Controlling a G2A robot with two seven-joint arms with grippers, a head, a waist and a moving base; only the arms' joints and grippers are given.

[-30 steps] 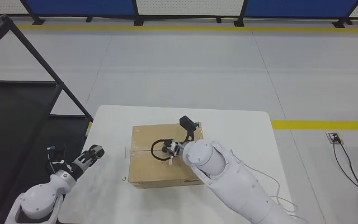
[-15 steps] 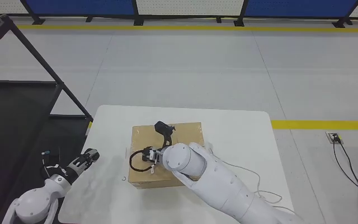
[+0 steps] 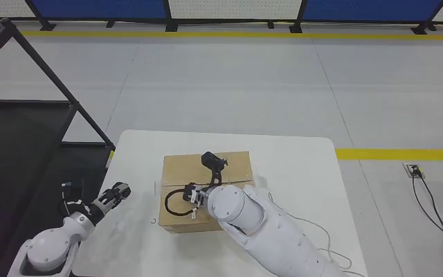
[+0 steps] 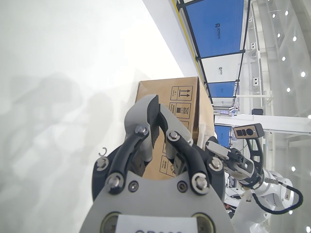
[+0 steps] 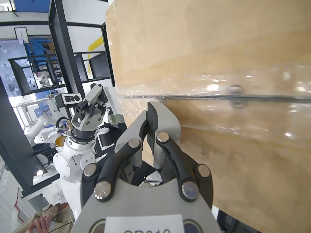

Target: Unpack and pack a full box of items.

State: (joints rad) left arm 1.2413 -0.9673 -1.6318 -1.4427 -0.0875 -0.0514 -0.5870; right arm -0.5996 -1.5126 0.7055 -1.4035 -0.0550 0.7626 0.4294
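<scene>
Closed cardboard box (image 3: 181, 170) mid-frame in the top view, flat on the white table (image 3: 297, 173), flaps down and sealed along the centre seam with clear tape (image 5: 218, 93). Likely stiff at walls and corners but giving along the flap seam. Probably fairly heavy if full, so better opened in place than lifted. Glossy tape, apt to be slippery for flat pads; best taken at a loose end near the box edge, or else at a flap lip after breaking the seal. Right pincer (image 5: 151, 113) clenched on nothing, tips at the taped seam near the box's end, contact not clear. Left pincer (image 3: 119, 188) likewise clenched and empty, lower left in the top view, well apart from the box over bare table. Small C-shaped clip (image 3: 153, 221) on the table between that pincer and the box, easy to sweep off. Black metal frame (image 3: 66, 104) at the left edge, beside the table, likely hemming in the left arm's swing.
</scene>
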